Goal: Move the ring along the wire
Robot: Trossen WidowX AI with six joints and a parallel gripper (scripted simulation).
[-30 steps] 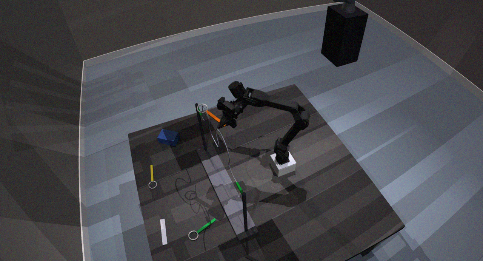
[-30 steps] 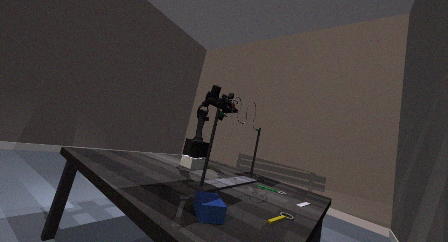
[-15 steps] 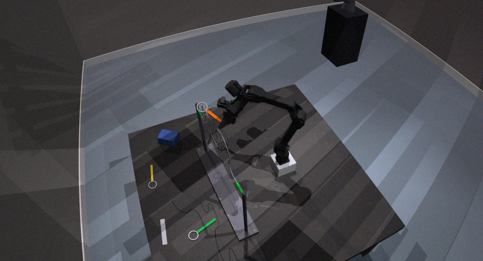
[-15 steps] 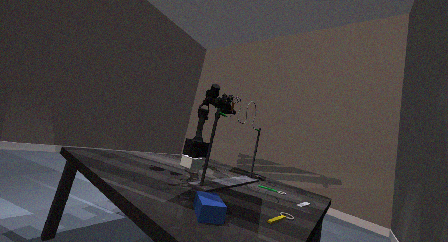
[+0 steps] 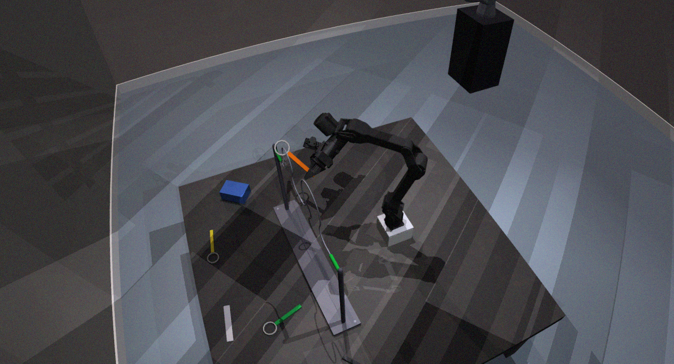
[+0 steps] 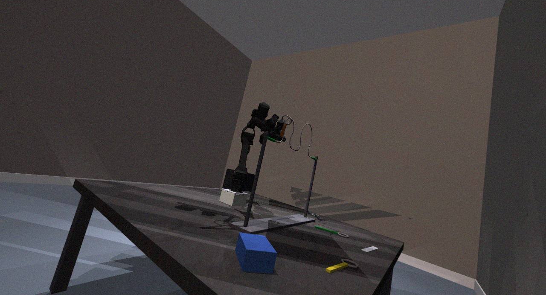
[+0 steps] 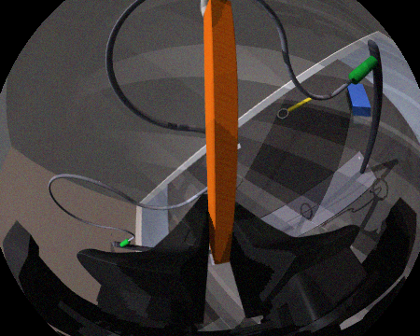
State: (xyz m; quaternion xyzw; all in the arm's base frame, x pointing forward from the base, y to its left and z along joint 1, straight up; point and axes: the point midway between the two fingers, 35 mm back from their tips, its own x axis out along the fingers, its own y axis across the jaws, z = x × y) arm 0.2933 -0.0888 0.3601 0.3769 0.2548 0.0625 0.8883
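Note:
The ring (image 5: 281, 140) is around the first high bend of the grey wire (image 5: 322, 229) (image 6: 312, 136) (image 7: 109, 56), near the post (image 5: 281, 183) (image 6: 254, 178) (image 7: 377, 107) on the blue block's side. I cannot tell whether ring and wire touch. My gripper (image 5: 307, 174) (image 7: 213, 200) is shut on the orange handle (image 5: 297, 160) (image 6: 283, 130) (image 7: 221, 93), near the end away from the ring. One green part (image 6: 270, 138) (image 7: 363, 70) is by that post. The other green part (image 5: 334, 261) (image 6: 313, 158) (image 7: 124, 243) is by the far post (image 5: 341, 296) (image 6: 311, 186). The ring is mostly out of the wrist view.
A blue block (image 5: 234, 191) (image 6: 256, 253) (image 7: 359, 100), a yellow-handled ring (image 5: 211, 242) (image 6: 337, 267), a green-handled ring (image 5: 288, 314) (image 6: 326, 229) and a white strip (image 5: 228, 323) (image 6: 370, 249) lie on the table. The wire's further bends stand close to my fingers in the top view.

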